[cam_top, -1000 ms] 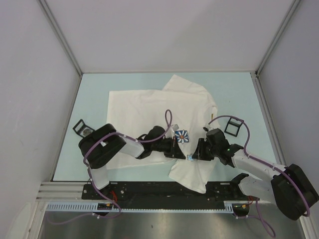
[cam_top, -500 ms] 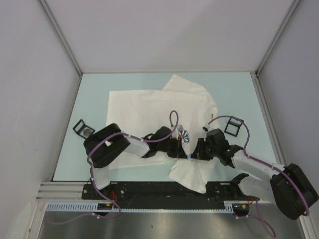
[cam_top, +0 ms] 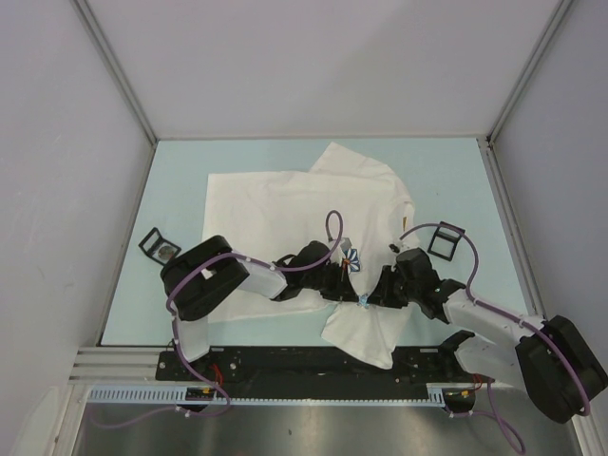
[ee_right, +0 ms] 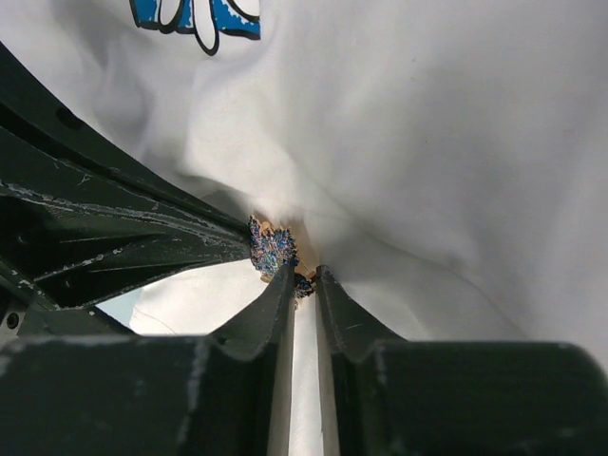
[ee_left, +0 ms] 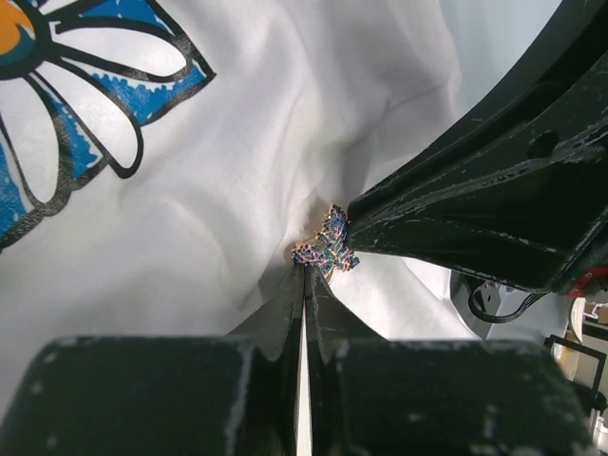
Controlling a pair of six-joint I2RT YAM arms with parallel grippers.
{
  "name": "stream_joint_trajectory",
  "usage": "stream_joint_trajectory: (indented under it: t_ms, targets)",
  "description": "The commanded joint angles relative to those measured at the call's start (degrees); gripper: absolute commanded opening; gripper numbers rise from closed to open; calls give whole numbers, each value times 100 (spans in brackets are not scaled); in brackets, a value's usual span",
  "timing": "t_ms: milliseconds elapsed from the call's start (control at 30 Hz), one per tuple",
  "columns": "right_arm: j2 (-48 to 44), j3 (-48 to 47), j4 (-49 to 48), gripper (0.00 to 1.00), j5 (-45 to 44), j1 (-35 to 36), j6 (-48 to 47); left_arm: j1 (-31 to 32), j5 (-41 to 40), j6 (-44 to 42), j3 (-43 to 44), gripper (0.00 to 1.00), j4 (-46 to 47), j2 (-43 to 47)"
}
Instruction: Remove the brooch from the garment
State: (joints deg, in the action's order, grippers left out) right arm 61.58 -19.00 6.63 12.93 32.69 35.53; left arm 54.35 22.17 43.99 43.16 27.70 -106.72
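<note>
The garment point(cam_top: 285, 204) is a white T-shirt lying flat, its blue-and-white flower print point(cam_top: 351, 258) near the two wrists. The brooch point(cam_top: 363, 302) is a small dark, blue-glittering pin with a gold edge, sitting on a pinched-up fold near the shirt's near edge. My left gripper point(cam_top: 355, 296) is shut on the fabric, its tips point(ee_left: 306, 268) right under the brooch point(ee_left: 326, 249). My right gripper point(cam_top: 371, 300) comes from the opposite side. Its jaws point(ee_right: 300, 281) stand nearly shut, with the lower edge of the brooch point(ee_right: 274, 247) between the tips.
A small square black frame point(cam_top: 158, 245) lies left of the shirt and another point(cam_top: 444, 237) to its right. Grey walls enclose the pale blue table point(cam_top: 180, 180) at the back and sides. Purple cables loop over both wrists.
The left arm has shifted right to the brooch, covering part of the flower print, and its jaws are still shut. The right jaws have narrowed onto the brooch.
</note>
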Motion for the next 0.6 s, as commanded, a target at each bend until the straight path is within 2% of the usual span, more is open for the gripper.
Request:
stream_joint_trajectory:
  t_ms: [0, 167, 333, 567]
  targets:
    - [-190, 107, -496, 11, 394, 27, 261, 102, -345, -285, 70, 3, -239, 28]
    - [-313, 239, -602, 0, 483, 10, 569, 111, -328, -259, 9, 4, -204, 133]
    - [-699, 371, -611, 0, 491, -87, 823, 111, -415, -277, -105, 8, -292, 397]
    - [-1314, 582, -313, 0, 447, -368, 982, 94, -565, -408, -378, 27, -555, 1196]
